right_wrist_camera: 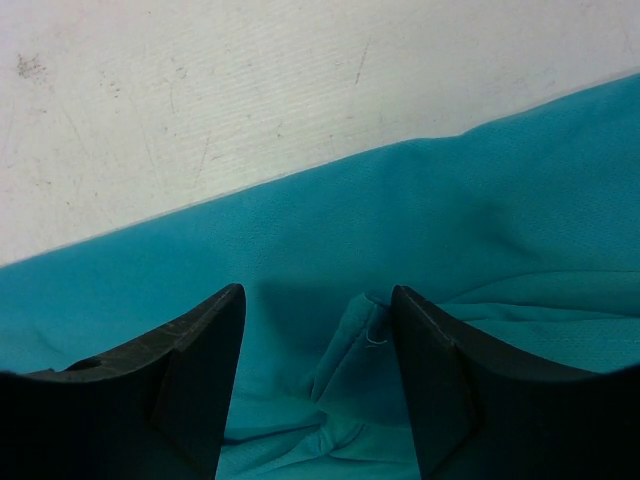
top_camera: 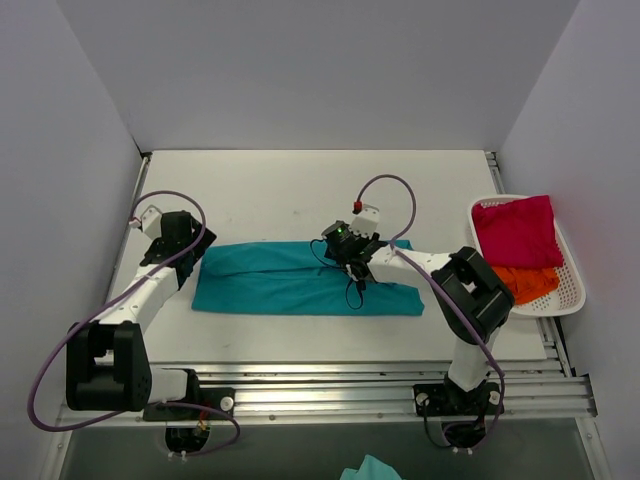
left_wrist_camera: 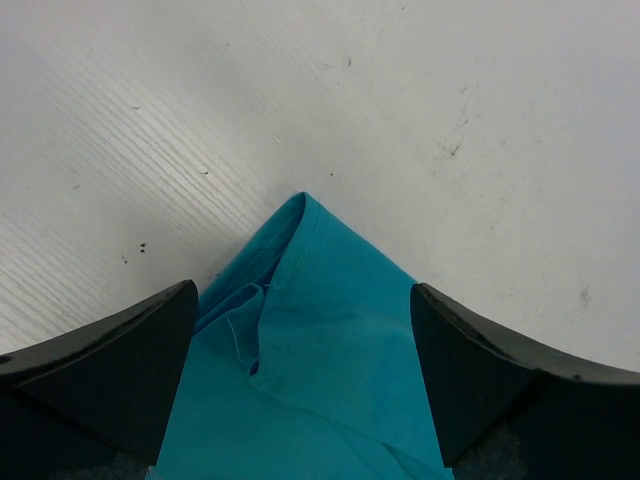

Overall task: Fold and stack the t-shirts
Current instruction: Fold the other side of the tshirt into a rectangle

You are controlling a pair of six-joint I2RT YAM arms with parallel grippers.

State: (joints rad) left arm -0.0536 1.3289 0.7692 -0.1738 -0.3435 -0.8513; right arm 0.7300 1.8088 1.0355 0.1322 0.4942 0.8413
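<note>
- A teal t-shirt (top_camera: 300, 280) of soft matte cloth, folded into a long flat strip, lies on the scuffed white table (top_camera: 280, 190).
- The left gripper (left_wrist_camera: 303, 295), jaws spread wide, hovers at the strip's pointed left corner, which shows between its black fingers (left_wrist_camera: 120, 360).
- The right gripper (right_wrist_camera: 318, 292), jaws partway apart, straddles a small raised pucker at the strip's middle, clamping nothing.
- Well to that gripper's right, a crimson-magenta t-shirt (top_camera: 517, 230) and an orange t-shirt (top_camera: 525, 283) sit crumpled in a white slotted plastic basket (top_camera: 573, 285).

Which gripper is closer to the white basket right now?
Right. The right gripper sits over the middle of the teal t-shirt, with the white basket off to its right. The left gripper is at the shirt's far left corner, farthest from the basket.
</note>
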